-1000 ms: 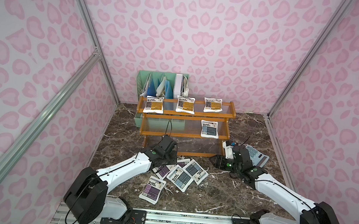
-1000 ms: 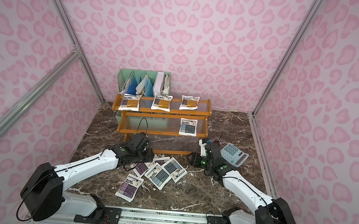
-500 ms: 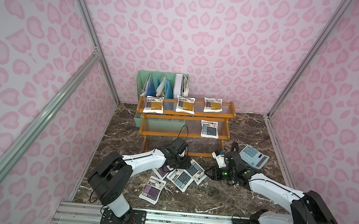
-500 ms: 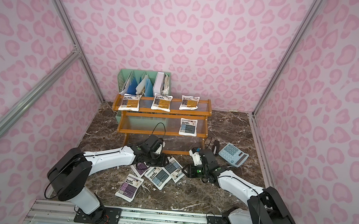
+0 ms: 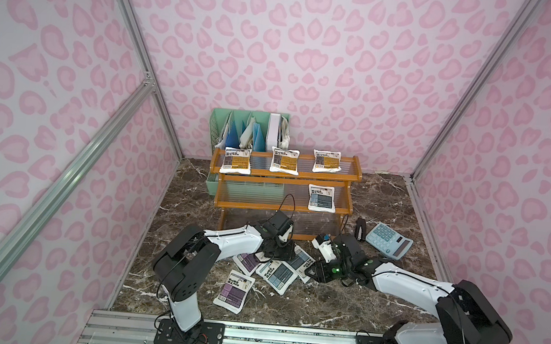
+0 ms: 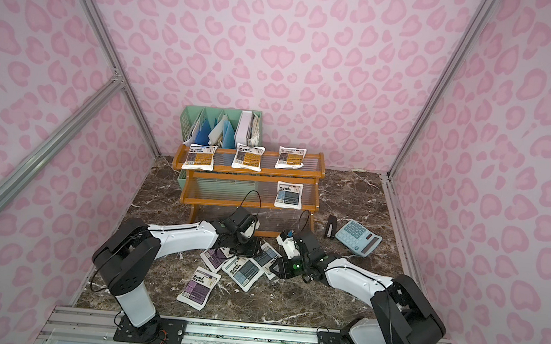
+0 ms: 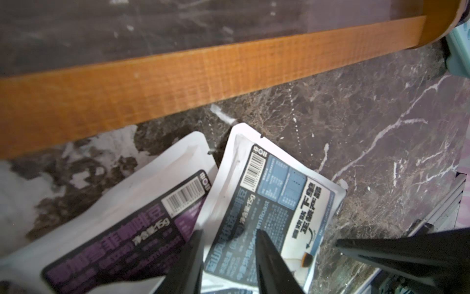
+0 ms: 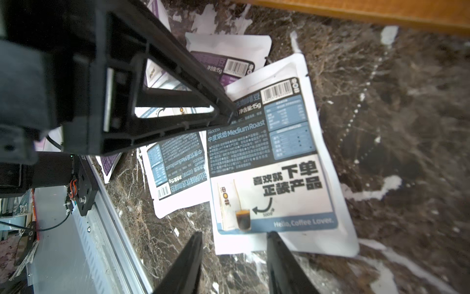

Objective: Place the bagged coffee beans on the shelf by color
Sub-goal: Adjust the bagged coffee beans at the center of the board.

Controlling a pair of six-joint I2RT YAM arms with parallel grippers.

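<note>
Down on the dark marble worktop (image 5: 384, 204), the left tool (image 7: 229, 231) and right tool (image 8: 234, 233), both part-open and empty, have just converged on a white blue-grey-labelled coffee pouch (image 8: 274, 165) before the orange-brown three-tier shelf (image 5: 263, 207), so pickup looks near.

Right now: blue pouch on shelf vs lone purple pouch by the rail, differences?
Blue pouch has a blue-grey label, purple pouch a purple one. Blue pouch lies on the shelf's middle tier, purple pouch on the table. Blue pouch sits square, purple pouch askew. Both white, black text.
</note>
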